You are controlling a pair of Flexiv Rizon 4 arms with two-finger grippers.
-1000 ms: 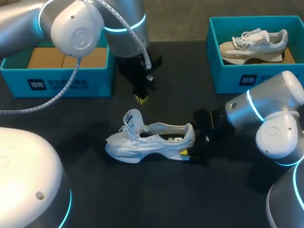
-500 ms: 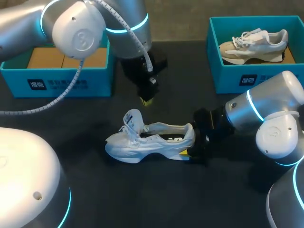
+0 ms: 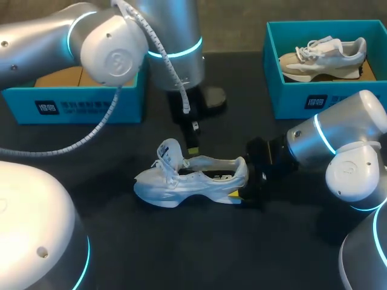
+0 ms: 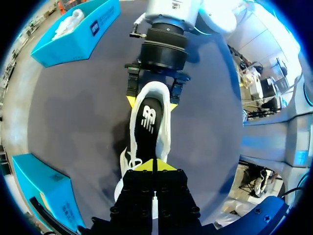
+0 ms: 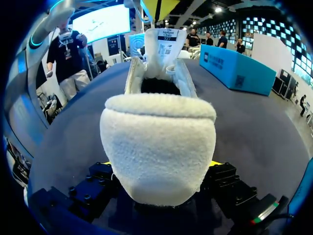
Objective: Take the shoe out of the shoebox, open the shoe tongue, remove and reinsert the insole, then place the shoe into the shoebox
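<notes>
Silver arms (image 3: pixel 36 42) with cyan rings (image 3: pixel 176 53); black fingers (image 3: pixel 192 134), yellow-tipped.

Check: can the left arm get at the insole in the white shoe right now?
Probably yes. The left gripper hangs right above the white shoe, whose tongue stands up, leaving the insole uncovered; the right gripper only clasps the heel.

The dark table (image 3: pixel 181 254) carries a white shoe (image 3: pixel 193 181) standing on its sole. Its heel sits between the right gripper's (image 3: pixel 239 194) jaws and its opening lies just under the left gripper's (image 3: pixel 192 149) closed jaws. The left shoebox (image 3: pixel 78 106) and right shoebox (image 3: pixel 314 99), both teal, stand well apart from both jaws.
</notes>
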